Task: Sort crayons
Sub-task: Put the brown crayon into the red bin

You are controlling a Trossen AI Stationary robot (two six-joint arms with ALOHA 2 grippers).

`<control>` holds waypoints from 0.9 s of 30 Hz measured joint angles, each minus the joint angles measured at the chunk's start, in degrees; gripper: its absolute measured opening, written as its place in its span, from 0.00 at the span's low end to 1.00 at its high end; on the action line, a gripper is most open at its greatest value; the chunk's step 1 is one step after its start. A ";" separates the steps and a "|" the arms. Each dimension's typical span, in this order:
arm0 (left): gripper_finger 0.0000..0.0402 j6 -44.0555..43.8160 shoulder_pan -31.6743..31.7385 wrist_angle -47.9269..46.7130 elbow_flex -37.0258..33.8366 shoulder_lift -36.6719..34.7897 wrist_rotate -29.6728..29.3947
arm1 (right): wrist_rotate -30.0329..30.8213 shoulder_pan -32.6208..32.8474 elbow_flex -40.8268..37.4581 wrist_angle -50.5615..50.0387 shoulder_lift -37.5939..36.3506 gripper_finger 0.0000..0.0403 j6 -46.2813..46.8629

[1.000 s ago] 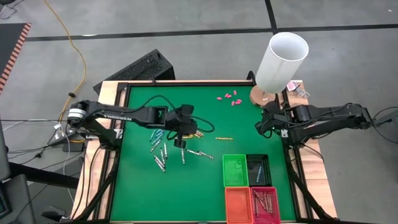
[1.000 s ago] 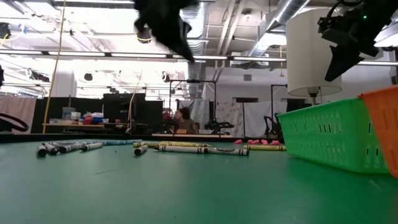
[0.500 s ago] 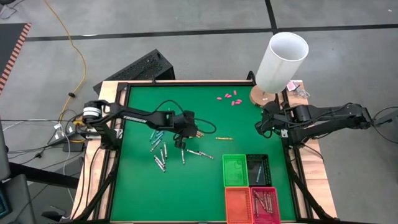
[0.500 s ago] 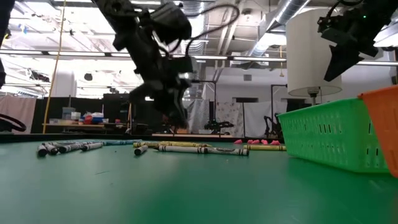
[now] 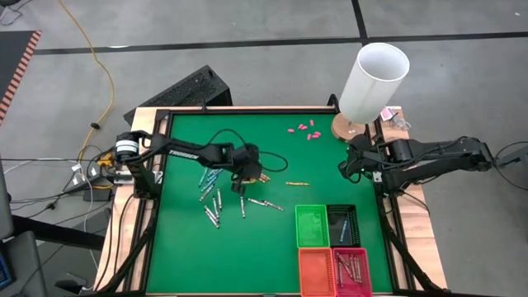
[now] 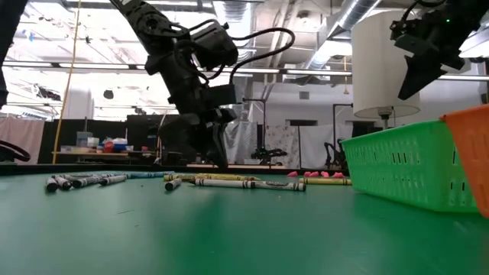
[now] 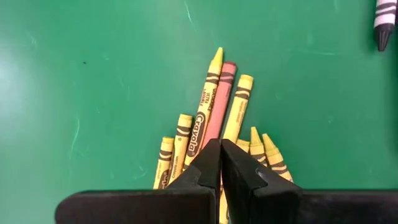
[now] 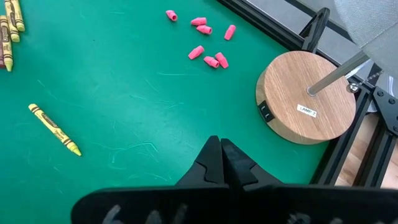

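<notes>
Near mid-table, the left gripper (image 7: 220,155) hung clenched and empty just above the fanned yellow crayons (image 7: 202,124), seemingly poised to single 1 out, while the right gripper (image 8: 220,155), also clenched, waited beside the lamp base (image 8: 306,104).

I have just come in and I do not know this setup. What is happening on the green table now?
The robot is sorting crayons into small baskets. The left gripper, shut and holding nothing, is low over a cluster of yellow crayons with one red crayon among them. More grey and blue crayons lie scattered nearby, and a single yellow crayon lies apart. The red basket already holds several crayons; the green basket looks empty. The right gripper waits, shut, near the lamp base.
</notes>
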 joint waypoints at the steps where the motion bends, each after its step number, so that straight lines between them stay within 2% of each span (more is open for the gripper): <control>1: 0.00 -0.01 0.17 -0.25 0.00 0.00 0.14 | 0.00 -0.02 0.00 0.00 0.00 0.00 0.00; 9: 0.00 0.12 1.62 -0.27 0.00 0.16 0.05 | 0.00 -0.02 0.00 0.00 0.00 0.00 0.00; 16: 0.00 -0.46 0.84 -0.46 0.05 3.27 -0.07 | -0.02 0.06 -0.02 -0.02 0.02 0.00 -0.02; 27: 0.00 -2.54 -1.04 -0.34 2.16 3.44 -3.94 | -0.15 0.87 -0.02 -0.04 0.00 0.00 -1.01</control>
